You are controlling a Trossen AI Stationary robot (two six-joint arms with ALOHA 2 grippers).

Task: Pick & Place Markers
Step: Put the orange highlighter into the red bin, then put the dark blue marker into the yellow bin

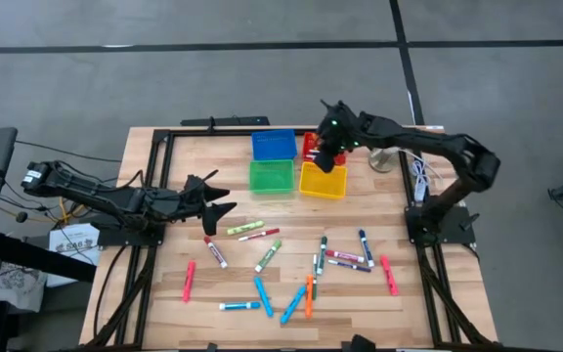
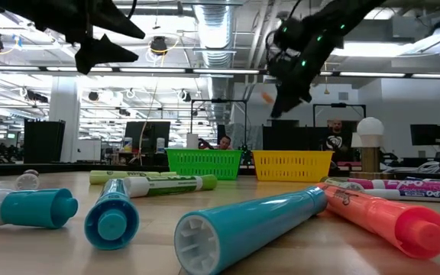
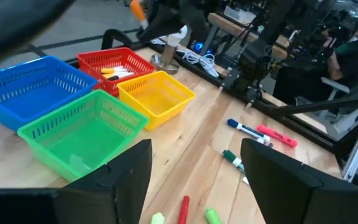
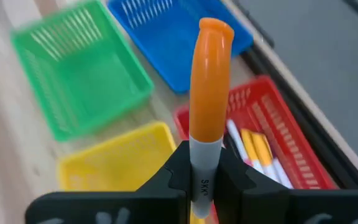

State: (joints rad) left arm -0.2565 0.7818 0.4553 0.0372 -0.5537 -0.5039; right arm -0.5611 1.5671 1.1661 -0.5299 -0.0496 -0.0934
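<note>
Four small square plastic-mesh bins stand together at the far middle of the wooden table (image 1: 164,176): a blue bin (image 1: 273,145) and a red bin (image 1: 310,147) behind, a green bin (image 1: 271,177) and a yellow bin (image 1: 322,181) in front. The right gripper (image 4: 202,180) hangs above the red and yellow bins, its fingers clamped tight on the white barrel of an orange-capped marker (image 4: 207,93), cap pointing away from the wrist. In the right wrist view the red bin below it already holds several markers with white bodies and orange or yellow caps (image 4: 257,152).

The left gripper (image 1: 225,198) hovers over the left-centre of the table, just short of the green bin, its fingers (image 3: 129,171) spread wide and holding nothing.

The rest of the thin marker pens (image 1: 281,269) lie scattered flat across the near half of the table, well apart from the bins: pink ones toward either side, light blue ones at the near middle, green, red, orange and dark-capped ones between them. In the low view a teal marker (image 2: 254,228) and a pink-orange marker (image 2: 388,218) lie nearest the camera.

A person (image 3: 347,53) sits at a desk in the room beyond the table.
</note>
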